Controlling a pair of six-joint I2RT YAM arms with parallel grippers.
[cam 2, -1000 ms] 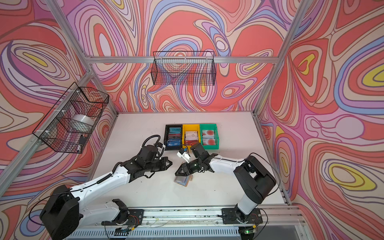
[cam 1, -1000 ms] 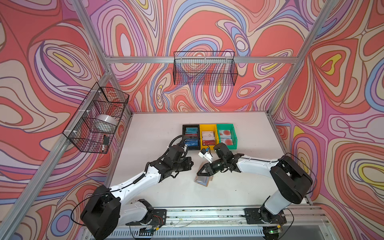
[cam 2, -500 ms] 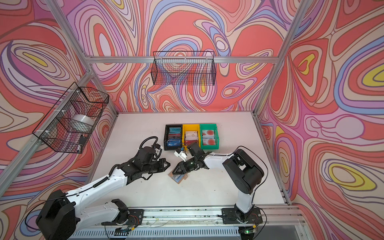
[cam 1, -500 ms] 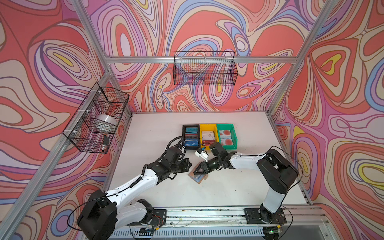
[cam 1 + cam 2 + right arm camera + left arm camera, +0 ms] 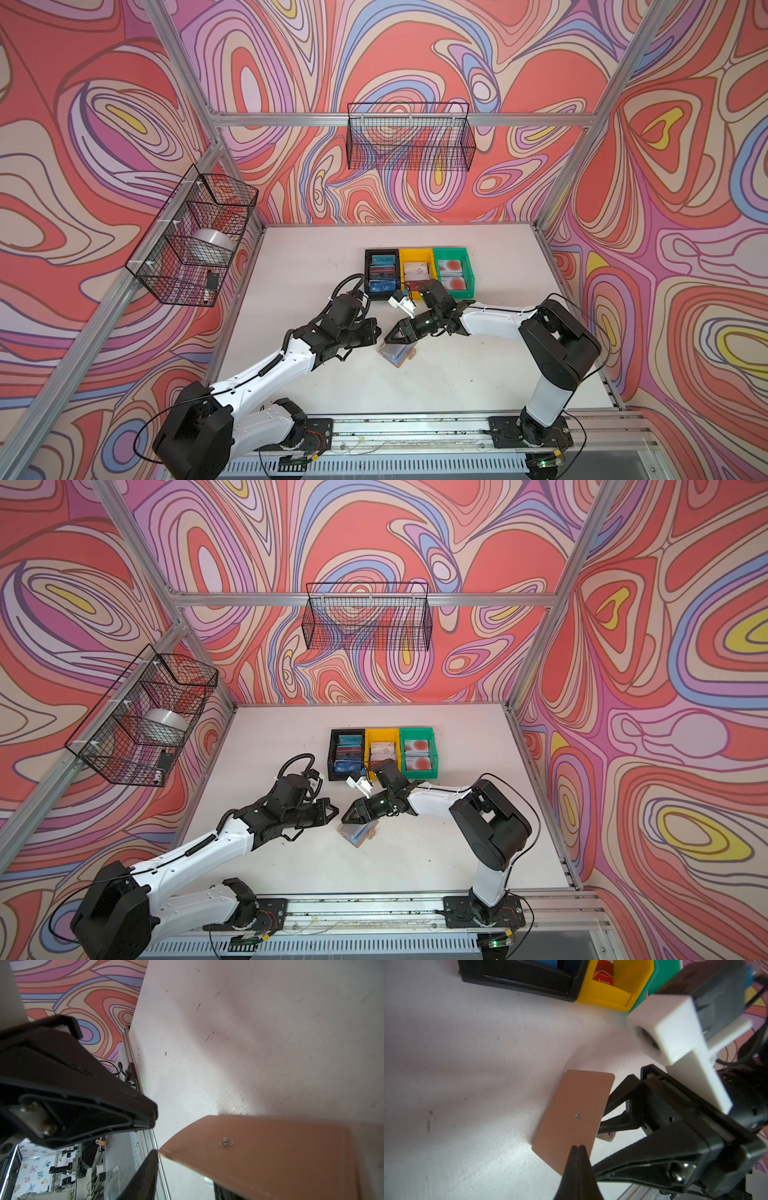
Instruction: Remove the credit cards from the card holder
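white table [image 5: 457, 374], swirl walls. holder [image 5: 397, 354] lies mid-table before bins [image 5: 451, 250], between grippers, brown cover [image 5: 575, 1109] tilted up. right gripper [image 5: 154, 1133] jaws apart at cover edge, not pinching; likely propping it to bare sleeves [image 5: 353, 831]. left gripper [image 5: 577, 1148] closed, empty, tip by cover, likely to steady. cards [image 5: 382, 286] seen in bins; any left inside holder: cannot tell.

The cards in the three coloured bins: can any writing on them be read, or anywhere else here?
"VIP": white letters on the blue card in the black bin.
Red card in the yellow bin: white print, too blurred to read.
Other cards: print too small to read.
Card holder: no writing shows.
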